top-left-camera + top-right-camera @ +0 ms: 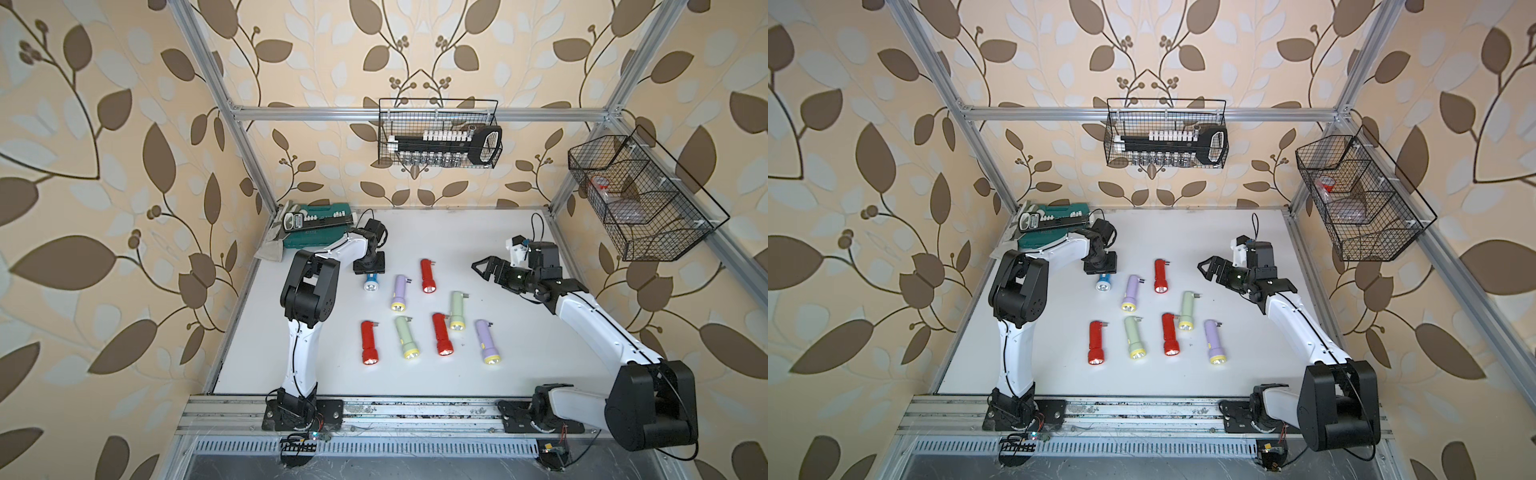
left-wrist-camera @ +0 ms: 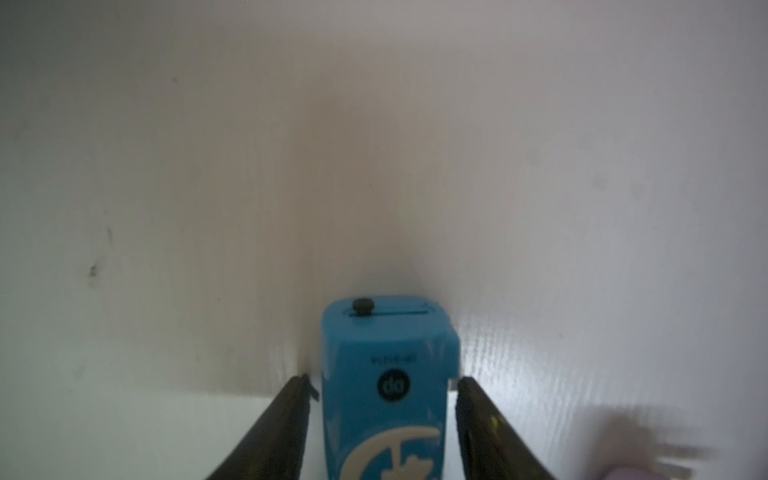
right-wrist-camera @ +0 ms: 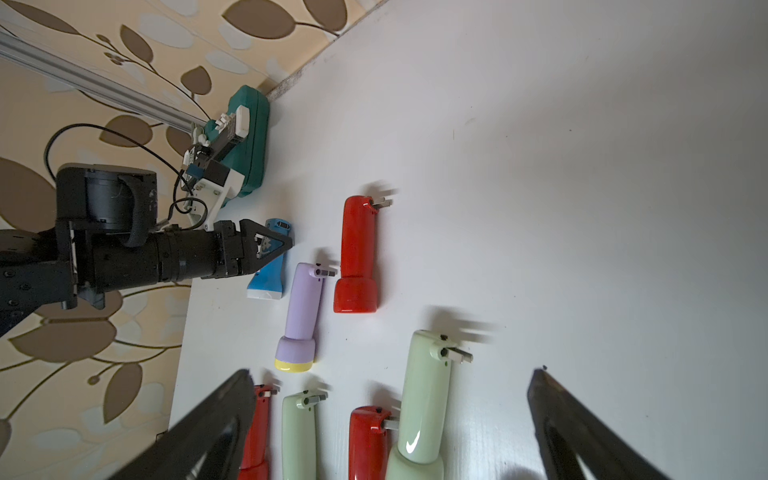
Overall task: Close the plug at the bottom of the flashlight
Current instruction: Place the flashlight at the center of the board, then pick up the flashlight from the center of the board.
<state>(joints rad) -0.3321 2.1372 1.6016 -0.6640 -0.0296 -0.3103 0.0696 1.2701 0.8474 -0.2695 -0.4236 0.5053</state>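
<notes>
Left end effector (image 2: 383, 379) seemingly ajar; right (image 3: 393, 372) wide.

Robot test cell in lab: aluminium frame (image 1: 415, 113), leaf wallpaper panels (image 1: 104, 166), white counter (image 1: 519, 353), wire basket (image 1: 665, 245) upper right.

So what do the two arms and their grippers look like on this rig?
Both arms match: the left arm and right arm have glossy white link shells between boxy black joint housings, with a thin black cable along each shell. The left gripper and right gripper are black, with open-framed triangular fingers. A white camera mount sits at the right wrist.
</notes>
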